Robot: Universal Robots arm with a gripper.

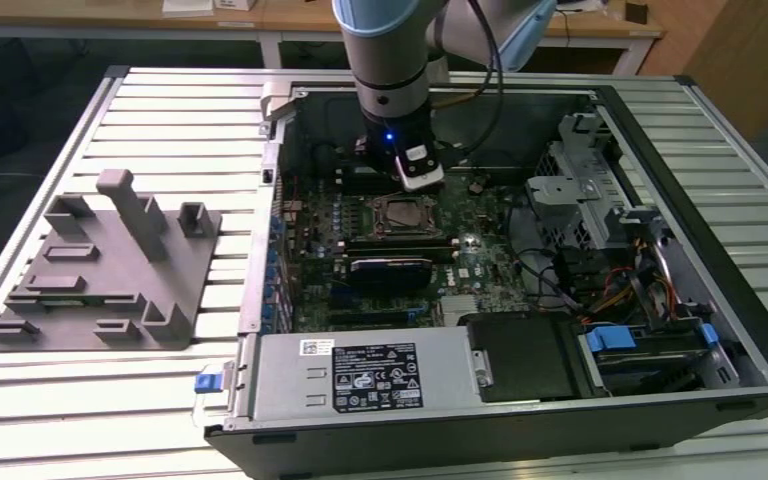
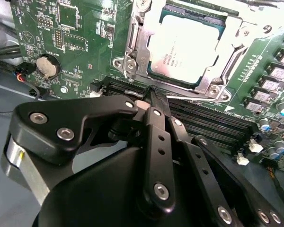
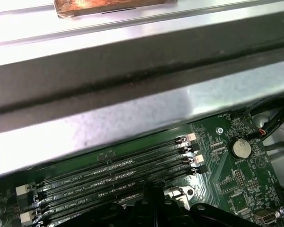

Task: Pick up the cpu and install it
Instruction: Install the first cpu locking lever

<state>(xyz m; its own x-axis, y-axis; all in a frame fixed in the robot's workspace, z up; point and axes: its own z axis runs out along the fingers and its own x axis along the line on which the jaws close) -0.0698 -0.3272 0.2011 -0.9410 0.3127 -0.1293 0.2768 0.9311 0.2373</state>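
Observation:
The cpu, a silver-topped square chip, lies in the socket on the green motherboard with a metal frame around its edges. In the exterior view the cpu sits mid-board inside the open computer case. My gripper hangs just behind the socket, a little above the board. In the second wrist view the black fingers come together at my gripper's tip, over the memory slots beside the socket, with nothing between them. The first wrist view shows my gripper over those same slots.
Black memory slots run beside the socket, and a coin battery sits further off. The case wall rises close behind. A grey box with a white label and a drive cage crowd the case. A grey fixture stands on the slatted table.

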